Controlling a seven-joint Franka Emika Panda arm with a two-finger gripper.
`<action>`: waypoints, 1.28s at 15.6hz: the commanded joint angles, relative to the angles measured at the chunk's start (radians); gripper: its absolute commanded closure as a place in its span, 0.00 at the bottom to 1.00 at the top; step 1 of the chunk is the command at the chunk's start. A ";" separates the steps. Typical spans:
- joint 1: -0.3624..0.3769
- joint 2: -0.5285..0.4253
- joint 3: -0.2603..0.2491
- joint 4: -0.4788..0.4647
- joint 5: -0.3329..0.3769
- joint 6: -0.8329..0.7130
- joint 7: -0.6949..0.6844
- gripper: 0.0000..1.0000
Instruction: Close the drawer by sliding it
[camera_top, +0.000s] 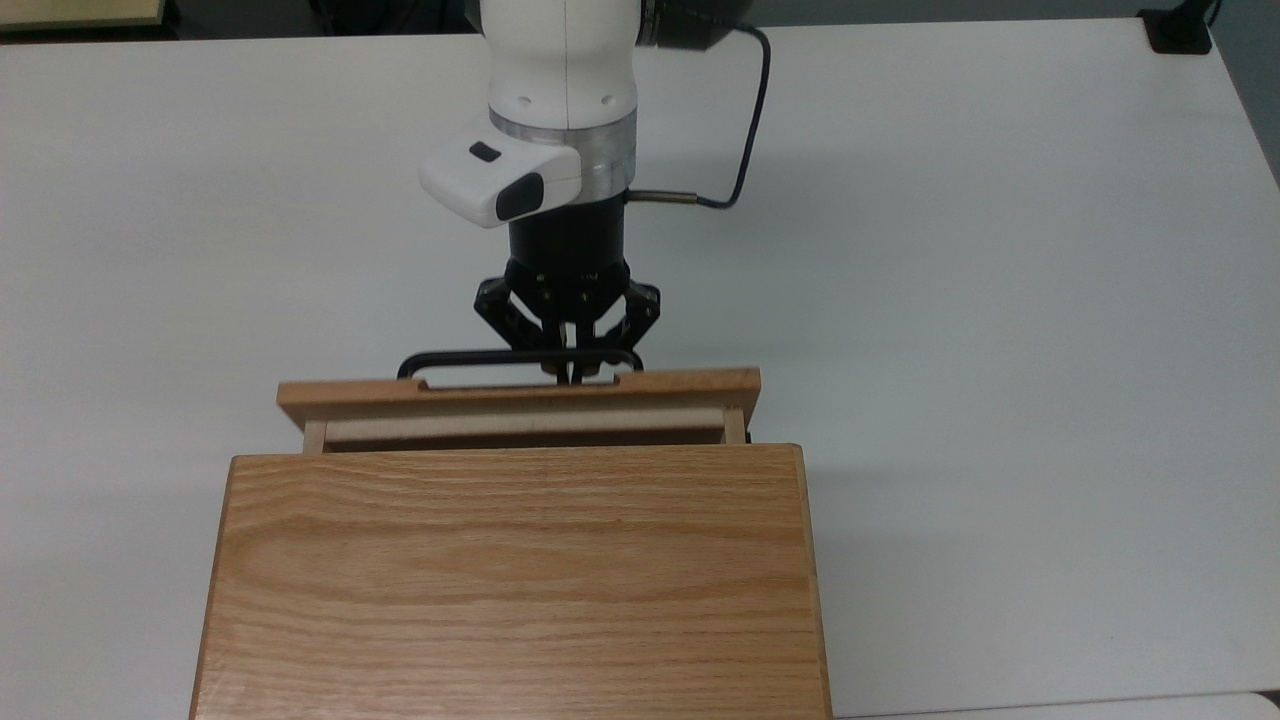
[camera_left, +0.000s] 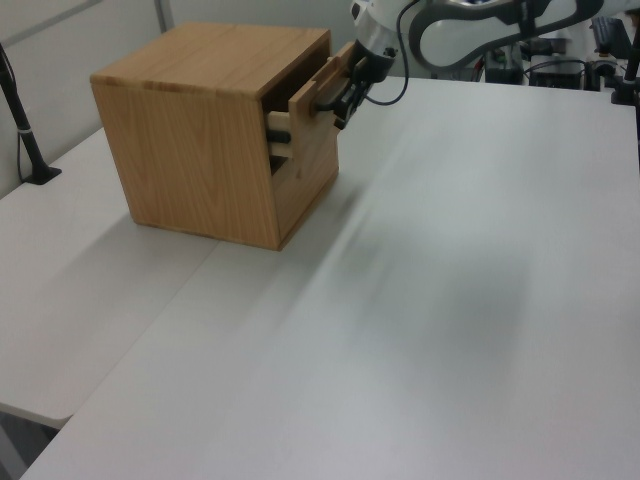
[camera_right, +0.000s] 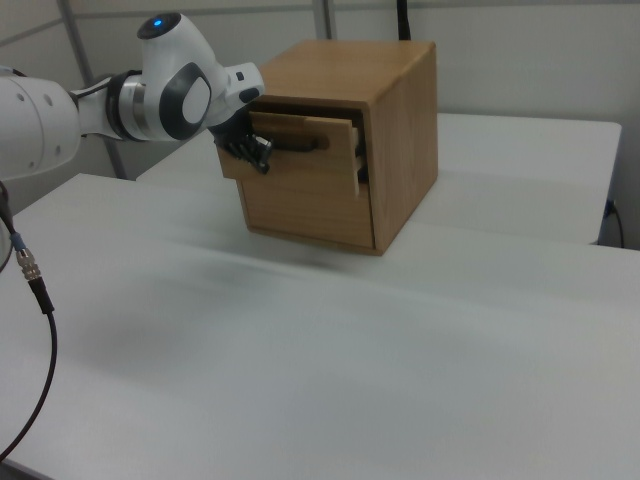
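The drawer (camera_top: 517, 397) protruded slightly from the cabinet (camera_top: 515, 580), its front panel running left-right in the top view, facing the arm (camera_top: 562, 60). The gripper (camera_top: 568, 372) pointed steeply down, fingers clenched on the handle (camera_top: 460, 357).

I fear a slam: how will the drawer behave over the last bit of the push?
The drawer likely glides straight, since it appears to ride on a side rail. Its rigid wood probably won't flex. The cabinet looks heavy enough to stay put, though that's uncertain.
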 joint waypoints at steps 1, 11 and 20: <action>0.005 0.052 -0.011 0.068 -0.049 0.104 0.059 0.93; 0.000 0.077 -0.008 0.111 -0.184 0.149 0.143 0.93; 0.003 -0.302 -0.006 -0.153 -0.045 -0.287 0.076 0.75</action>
